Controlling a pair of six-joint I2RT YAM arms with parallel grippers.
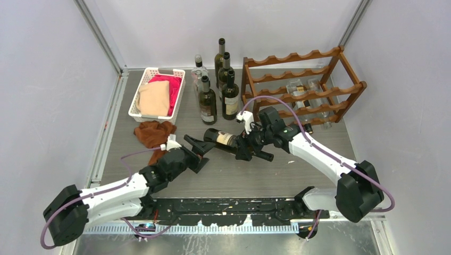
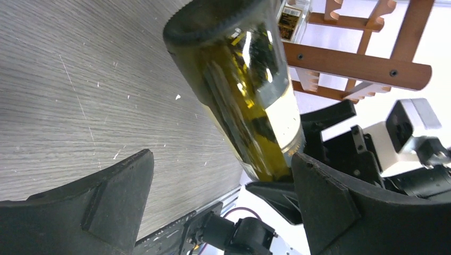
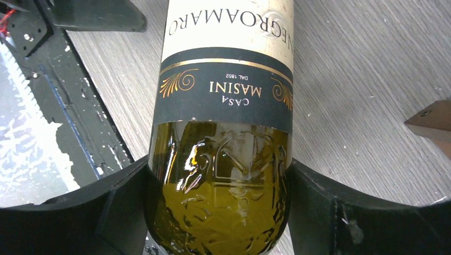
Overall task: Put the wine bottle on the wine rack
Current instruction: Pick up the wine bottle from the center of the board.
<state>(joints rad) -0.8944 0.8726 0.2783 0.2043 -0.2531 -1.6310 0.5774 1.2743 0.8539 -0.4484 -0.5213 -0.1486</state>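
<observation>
A robotics lab's test cell, not a home — plain pale walls (image 1: 48, 79) on bare aluminium posts (image 1: 101, 36) box in a grey wood-grain table (image 1: 223, 175). A white-and-black left arm (image 1: 114, 194) and right arm (image 1: 319, 154) are bolted to a black base plate (image 1: 223, 206) at its near edge. Household goods share the table: a wine rack (image 1: 314, 94), standing bottles (image 1: 230, 98) and a white basket (image 1: 165, 70) of cloths.
</observation>
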